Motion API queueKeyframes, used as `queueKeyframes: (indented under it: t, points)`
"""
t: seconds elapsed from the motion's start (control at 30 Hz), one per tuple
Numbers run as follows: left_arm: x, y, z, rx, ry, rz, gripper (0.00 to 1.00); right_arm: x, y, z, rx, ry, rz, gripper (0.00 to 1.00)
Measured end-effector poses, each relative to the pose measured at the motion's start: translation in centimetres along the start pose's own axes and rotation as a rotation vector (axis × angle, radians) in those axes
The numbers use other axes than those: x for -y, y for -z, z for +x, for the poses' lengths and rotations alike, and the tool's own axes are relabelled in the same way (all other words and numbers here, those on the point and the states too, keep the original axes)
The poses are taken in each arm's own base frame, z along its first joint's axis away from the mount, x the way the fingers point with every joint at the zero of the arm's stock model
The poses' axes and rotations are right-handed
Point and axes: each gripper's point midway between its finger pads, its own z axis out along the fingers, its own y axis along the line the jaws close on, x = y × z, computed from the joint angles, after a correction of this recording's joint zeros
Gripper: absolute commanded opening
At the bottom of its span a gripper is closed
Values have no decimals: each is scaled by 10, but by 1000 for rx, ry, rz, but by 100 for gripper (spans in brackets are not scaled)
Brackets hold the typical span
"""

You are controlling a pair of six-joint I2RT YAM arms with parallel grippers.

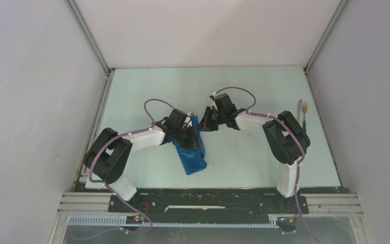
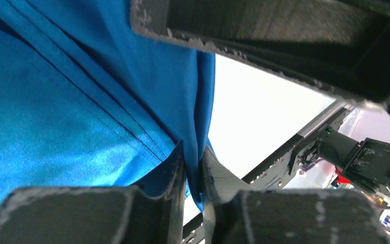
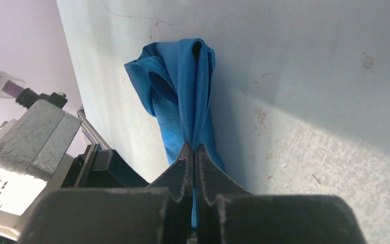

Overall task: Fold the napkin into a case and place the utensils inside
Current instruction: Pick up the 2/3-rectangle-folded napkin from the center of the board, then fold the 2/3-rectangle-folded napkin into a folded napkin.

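dark fingertips (image 3: 179, 174) fill the bottom of both wrist views, and each pair is pinched on blue cloth. our left claw (image 2: 193, 165) has its jaws drawn almost together with a thin edge of the napkin (image 2: 81, 107) caught between them; the cloth fans out above in several long pleats. our right claw (image 3: 193, 152) is likewise nearly closed, biting a folded ridge of the same cloth, with the rest running away from it as a rumpled roll on the bench (image 3: 310, 101).

from above, the napkin lies as a narrow bunched strip left of the middle of the bench, angled toward the near edge, its far end held between the two claws, which sit close to each other. the knife (image 1: 299, 107) and the fork (image 1: 304, 115) lie side by side near the right edge, well apart from the cloth and untouched.

we judge the cloth light, limp and a little slick: it will sag and lose its folds once let go. edges and corners are the places to hold, thin layers only, both claws pulling gently apart. a grip on the bunched middle would likely drag several layers at once.
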Motion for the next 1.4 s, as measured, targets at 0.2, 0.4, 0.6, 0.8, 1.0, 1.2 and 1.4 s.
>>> queueKeyframes:
  t: [0.2,0.4,0.6,0.8,1.0,1.2,1.4]
  points:
    - [4,18,-3,40,-13,23,48,-3,-1,1,1,-6,-4,0]
    - [-1,57,-16,128,-13,43,56,-6,-1,0,7,-25,-12,0]
    - [-40,100,-34,278,99,-28,30,-12,-3,0,12,-38,-28,0]
    - [-100,100,-36,355,357,-141,22,-17,-5,2,15,-51,-34,0]
    - [-120,80,-44,348,463,-186,17,-19,-7,4,17,-64,-31,0]
    - [-134,60,-54,324,494,-213,15,-21,-9,6,26,-79,-23,0]
    - [-133,54,-59,315,500,-189,15,-31,-14,9,42,-105,-29,0]
